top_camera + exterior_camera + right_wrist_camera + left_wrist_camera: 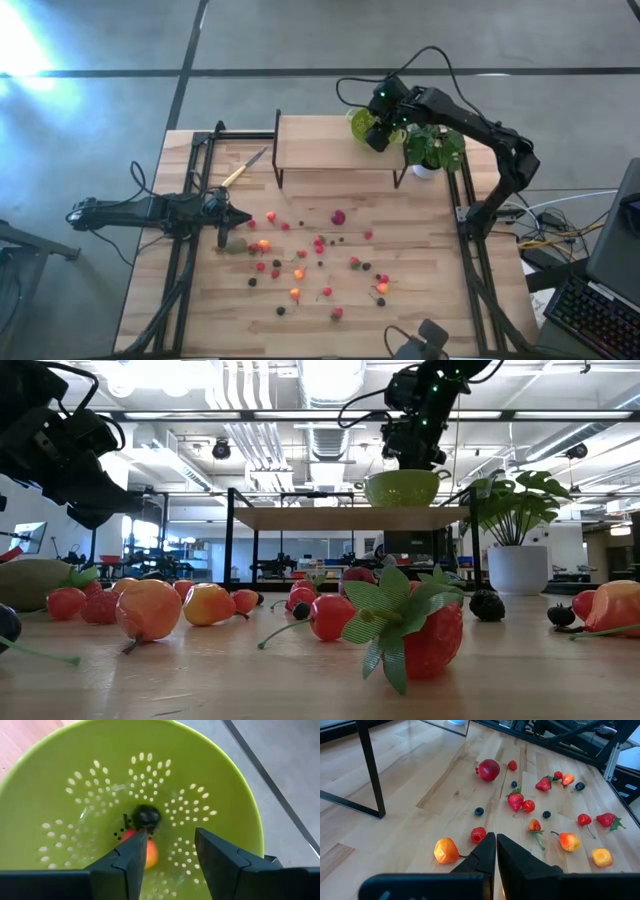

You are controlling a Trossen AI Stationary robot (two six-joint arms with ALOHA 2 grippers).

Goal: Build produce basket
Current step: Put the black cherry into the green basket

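The produce basket (358, 122), a lime-green colander, sits on the right end of a small wooden shelf (330, 145). My right gripper (170, 855) hangs open just above the basket (100, 770). Inside it lie a dark berry (146, 816) and a red-orange fruit (151, 854), partly hidden by one finger. In the low view the right gripper (412, 460) is over the basket's (405, 488) rim. The other produce (300, 270) lies scattered over the table, with the brownish-green oval fruit (236, 244) at its left. My left gripper (496, 851) is shut well above the table there.
A potted plant (432, 150) stands right beside the basket at the table's far right. A yellow-handled knife (243, 170) lies left of the shelf. Black frame rails (190, 200) run along both table sides. A dark red round fruit (488, 770) lies mid-table.
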